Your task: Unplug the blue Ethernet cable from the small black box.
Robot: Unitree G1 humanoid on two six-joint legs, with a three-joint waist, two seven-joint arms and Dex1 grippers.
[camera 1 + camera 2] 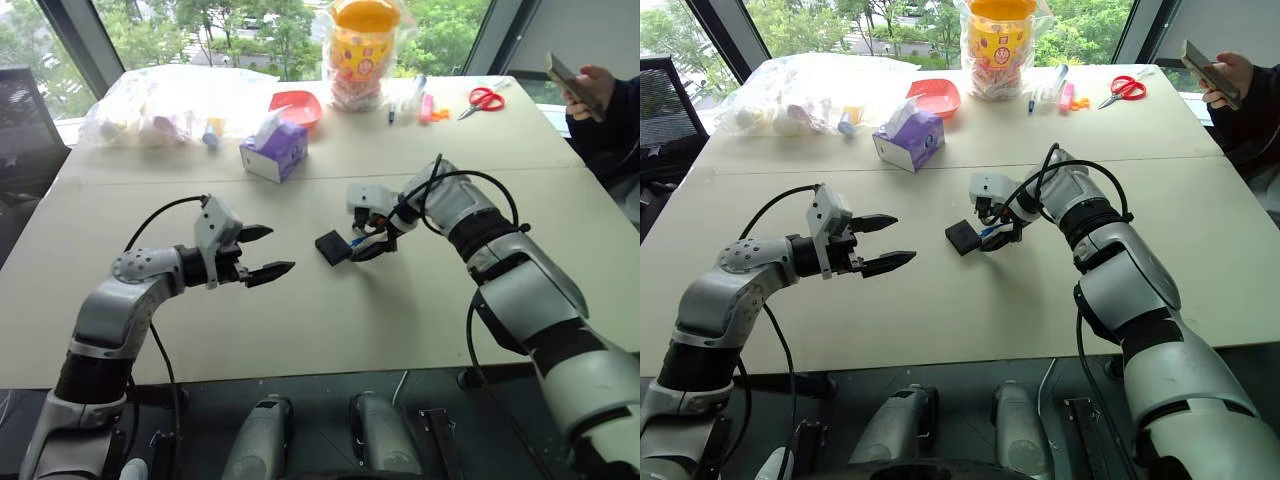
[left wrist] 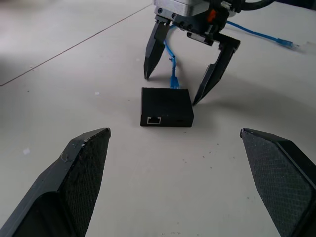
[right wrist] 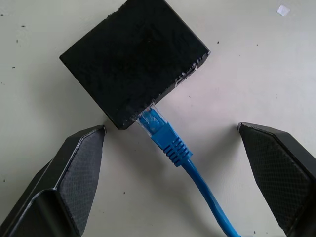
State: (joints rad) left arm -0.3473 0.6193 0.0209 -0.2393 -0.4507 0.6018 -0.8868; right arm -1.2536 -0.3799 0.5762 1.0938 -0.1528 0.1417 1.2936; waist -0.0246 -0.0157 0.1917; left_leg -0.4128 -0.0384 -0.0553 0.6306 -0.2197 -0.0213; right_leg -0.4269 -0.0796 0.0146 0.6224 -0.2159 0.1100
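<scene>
Table [image 1: 300,330] — right gripper [image 1: 367,240] mostly hides the blue Ethernet cable [image 3: 170,145]

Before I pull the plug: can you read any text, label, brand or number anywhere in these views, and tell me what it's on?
No text can be read.
small black box: plain matte faces, no label.
blue Ethernet cable: no marking on plug or cord.
purple tissue box: print too small to read.
yellow printed container in a clear bag: pattern too blurred to read.
</scene>
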